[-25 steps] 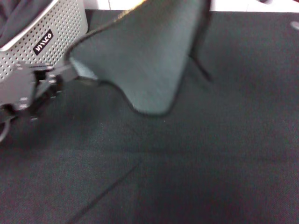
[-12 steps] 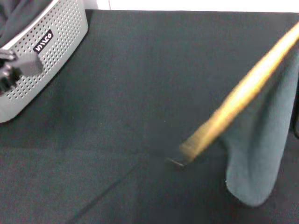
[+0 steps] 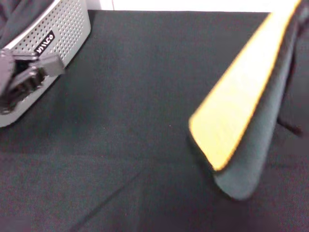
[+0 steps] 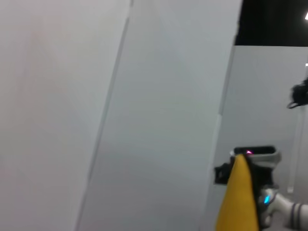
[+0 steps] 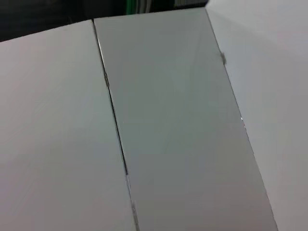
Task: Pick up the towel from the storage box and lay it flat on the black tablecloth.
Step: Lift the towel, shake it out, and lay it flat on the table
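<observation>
Cloth, black and matte with faint creases, covers the whole table in the head view, and a strip of pale wall shows along its far edge. The perforated grey box stands at the far left corner, a small black label with white letters on its wall and dark fabric bundled inside. The left claw hovers just in front of the box, high over the cloth and carrying nothing; its fingers are too blurred to say whether they are apart or together. The towel hangs in the air on the right side, well apart from that claw, orange-yellow face turned leftward, grey-green face behind, its lower corner close above the cloth. Its upper end runs out of the picture at the top right, so the grip holding it cannot be seen there.

From the left wrist, pale wall panels fill most of the scene. Far off, the right claw pinches the top edge of the towel, which drops straight below it.

From the right wrist, only pale panels with dark seams appear.
</observation>
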`<state>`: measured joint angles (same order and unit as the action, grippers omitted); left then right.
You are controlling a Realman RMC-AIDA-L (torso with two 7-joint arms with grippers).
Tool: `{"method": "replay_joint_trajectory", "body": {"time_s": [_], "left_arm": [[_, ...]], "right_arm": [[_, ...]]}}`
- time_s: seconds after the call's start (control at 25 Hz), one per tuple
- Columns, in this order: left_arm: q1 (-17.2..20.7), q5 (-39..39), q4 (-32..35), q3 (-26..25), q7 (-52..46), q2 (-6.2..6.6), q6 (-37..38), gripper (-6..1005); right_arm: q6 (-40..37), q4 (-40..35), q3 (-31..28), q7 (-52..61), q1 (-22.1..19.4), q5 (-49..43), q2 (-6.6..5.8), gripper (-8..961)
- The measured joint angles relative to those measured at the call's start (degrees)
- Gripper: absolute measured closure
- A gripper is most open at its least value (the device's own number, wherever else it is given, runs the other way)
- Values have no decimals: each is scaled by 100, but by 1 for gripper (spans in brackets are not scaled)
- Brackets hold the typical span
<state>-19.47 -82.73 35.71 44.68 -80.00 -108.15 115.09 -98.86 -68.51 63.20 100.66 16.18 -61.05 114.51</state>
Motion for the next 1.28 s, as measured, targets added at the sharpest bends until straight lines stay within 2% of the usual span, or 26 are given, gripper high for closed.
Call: {"method": "replay_joint_trajectory", "body": {"time_s": [0.12,0.2,0.48,0.56,0.68,0.72,0.76,0.88,1.12,1.28], "left_arm": [[-26,-515,-113,-409,373,-276,-359,974],[-10,-646,-116,-491,528,-439,-674,969],[74,-624,-519,-582,1732,-923,-1610,949],[46,-596,-738,-737,2335,-1099,-1915,890],[-3,-462,-1098,-834,3124,-1181,-2094,802],[-36,-351,-1295,-839,3456,-1189,-2138,773],[-78,-204,-1497,-840,3784,-1189,-2177,727],[-173,230,-1987,-842,4685,-1182,-2260,587],[-355,568,-2453,-837,5276,-1199,-2357,548],[-450,574,-2636,-837,5509,-1213,-2402,477]], "right_arm": [[366,51,-5,-124,537,-33,1,939],[680,95,-6,-259,868,-118,12,939],[1941,491,74,-1012,1802,-297,121,939],[2111,794,88,-1192,2066,-290,129,939],[2380,1354,132,-1608,2533,-263,149,939],[2380,1354,132,-1608,2533,-263,149,939],[2591,1597,225,-1860,2764,-251,160,939],[2829,1854,310,-2133,3017,-228,168,939],[3168,2599,535,-2775,3665,43,173,939],[3295,2978,678,-2964,3997,150,173,939]]}}
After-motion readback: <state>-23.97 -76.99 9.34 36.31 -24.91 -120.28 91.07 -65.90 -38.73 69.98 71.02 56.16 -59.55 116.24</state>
